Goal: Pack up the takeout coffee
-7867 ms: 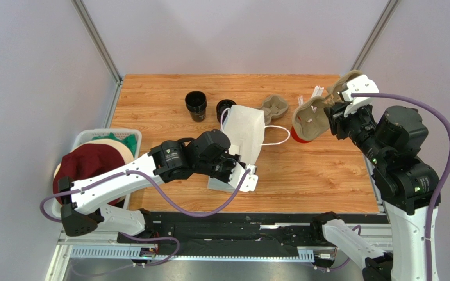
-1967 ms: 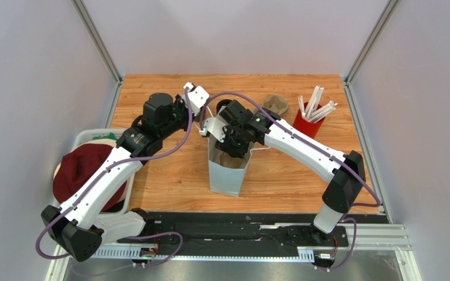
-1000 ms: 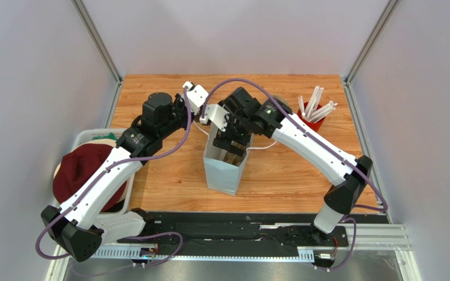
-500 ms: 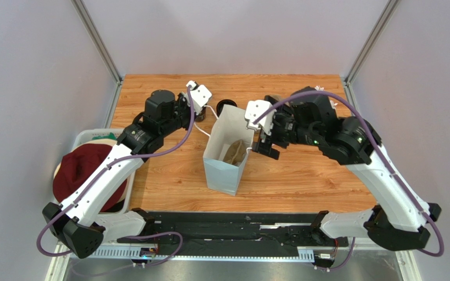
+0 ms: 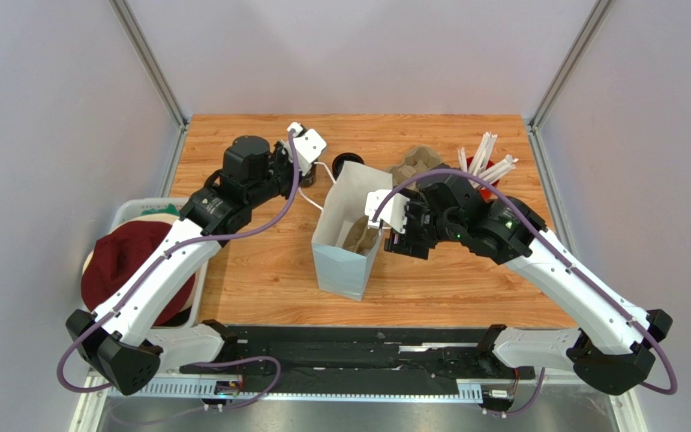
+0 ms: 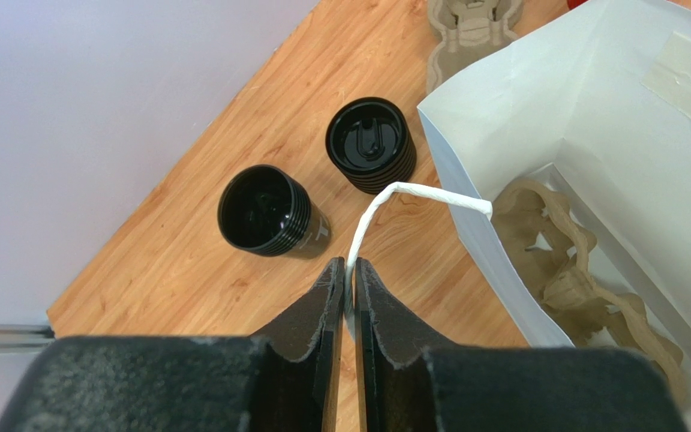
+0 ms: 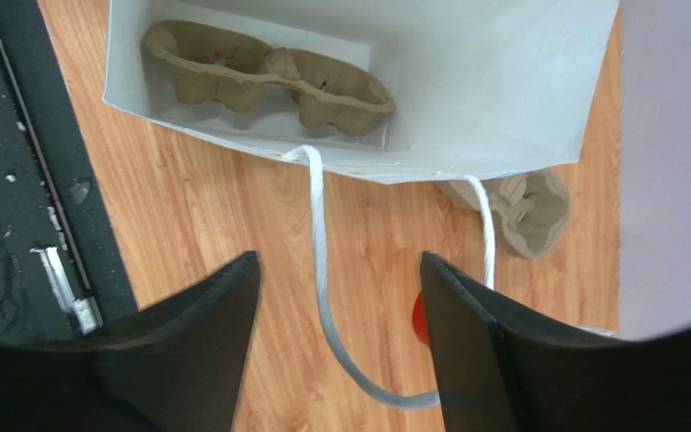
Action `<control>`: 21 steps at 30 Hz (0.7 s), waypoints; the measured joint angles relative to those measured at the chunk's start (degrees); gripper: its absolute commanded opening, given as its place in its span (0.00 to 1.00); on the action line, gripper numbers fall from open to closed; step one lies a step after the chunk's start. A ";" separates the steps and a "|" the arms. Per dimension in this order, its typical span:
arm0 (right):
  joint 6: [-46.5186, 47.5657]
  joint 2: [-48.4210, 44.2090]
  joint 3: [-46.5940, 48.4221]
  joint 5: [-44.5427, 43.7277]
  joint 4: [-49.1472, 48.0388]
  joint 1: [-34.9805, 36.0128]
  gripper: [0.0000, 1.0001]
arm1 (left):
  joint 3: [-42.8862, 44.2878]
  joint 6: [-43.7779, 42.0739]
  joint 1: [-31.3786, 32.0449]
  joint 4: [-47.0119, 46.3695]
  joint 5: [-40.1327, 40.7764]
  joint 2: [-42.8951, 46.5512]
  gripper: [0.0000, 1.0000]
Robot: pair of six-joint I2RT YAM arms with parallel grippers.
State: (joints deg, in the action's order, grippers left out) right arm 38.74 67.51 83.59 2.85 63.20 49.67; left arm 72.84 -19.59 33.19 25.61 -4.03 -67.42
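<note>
Cup carrier (image 7: 268, 76) lies inside the paper bag (image 5: 336, 270); behind it sit a second carrier (image 5: 415, 165), stack of black lids, open cup (image 6: 263, 210).

Robot lab cell: plain grey panels (image 5: 43, 108), aluminium posts (image 5: 148, 61), wooden table (image 5: 466, 279), black base rail (image 5: 367, 346).

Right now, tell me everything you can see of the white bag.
The bag is white paper, standing upright on the table, mouth open. A brown pulp carrier lies on its floor; a tape strip shows on an inner wall. It has two white cord handles: the left hand is pinched shut on the first handle, and the second handle loops loose below the open right hand, untouched.
</note>
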 measured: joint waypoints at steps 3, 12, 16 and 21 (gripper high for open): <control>0.74 -0.11 -0.22 -0.72 -1.53 0.00 0.08 | 0.44 0.00 0.00 0.11 0.00 -0.07 0.16; 0.31 -2.38 1.90 -0.90 -2.60 0.00 0.00 | 7.28 -0.13 0.00 2.58 0.00 -2.93 0.05; -0.31 -2.62 6.84 -0.92 -3.19 0.00 0.00 | 10.69 -0.07 0.00 3.17 -0.15 -3.85 0.03; -0.79 -4.26 9.18 -0.98 -4.87 0.00 0.00 | 13.84 -0.02 0.00 3.43 -0.46 -3.82 0.04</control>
State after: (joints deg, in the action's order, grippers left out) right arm 37.95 63.24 92.77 1.87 58.33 49.67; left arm 86.67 -19.62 33.19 29.04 -4.49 -71.24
